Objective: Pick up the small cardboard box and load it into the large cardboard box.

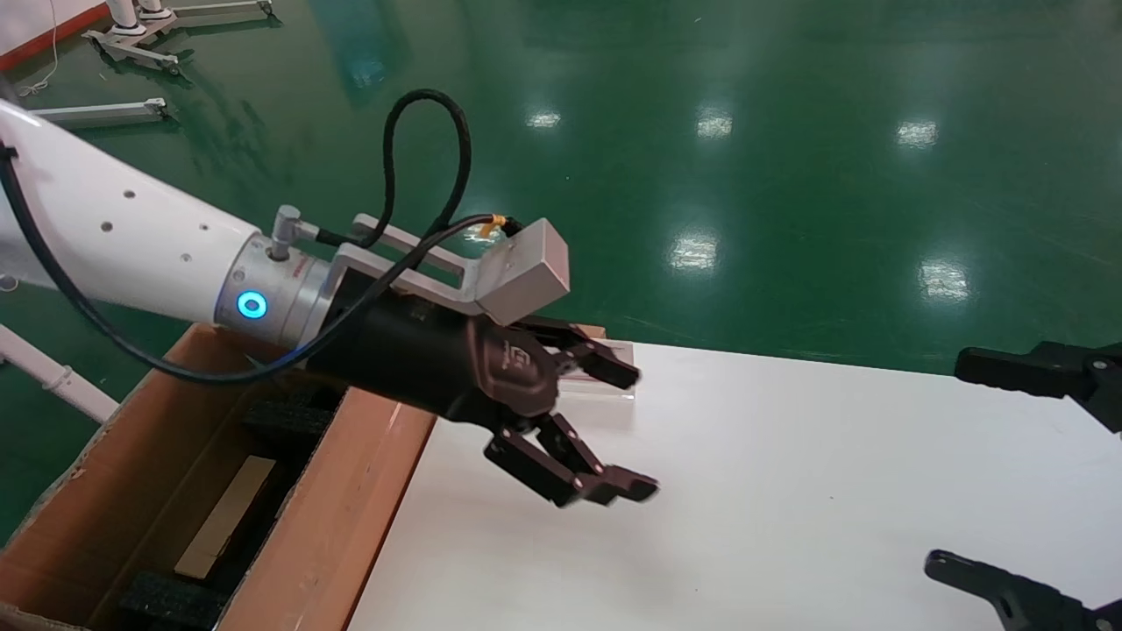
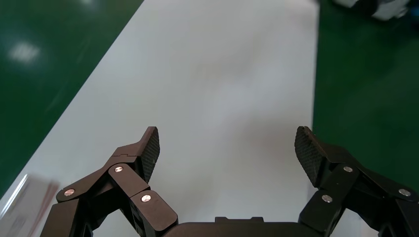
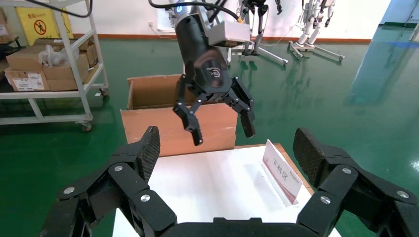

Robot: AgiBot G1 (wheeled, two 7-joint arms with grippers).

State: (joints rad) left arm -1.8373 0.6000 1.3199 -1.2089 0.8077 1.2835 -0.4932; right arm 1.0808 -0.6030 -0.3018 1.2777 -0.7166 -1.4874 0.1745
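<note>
The large cardboard box (image 1: 333,508) stands open on the floor against the table's left end, with black foam blocks (image 1: 289,421) inside; it also shows in the right wrist view (image 3: 163,128). A pale tan strip (image 1: 223,517) lies deep inside it between the foam; it may be the small cardboard box's top, but I cannot tell. No small box is on the table. My left gripper (image 1: 635,429) hangs open and empty over the table's left part (image 2: 227,143), just right of the large box (image 3: 223,134). My right gripper (image 1: 951,464) is open and empty at the right edge (image 3: 226,143).
The white table (image 1: 789,482) has a small upright sign (image 3: 281,170) near its far left corner, close behind the left gripper. Green floor lies all round. A shelf cart with cartons (image 3: 44,64) and metal stands (image 1: 131,35) are farther off.
</note>
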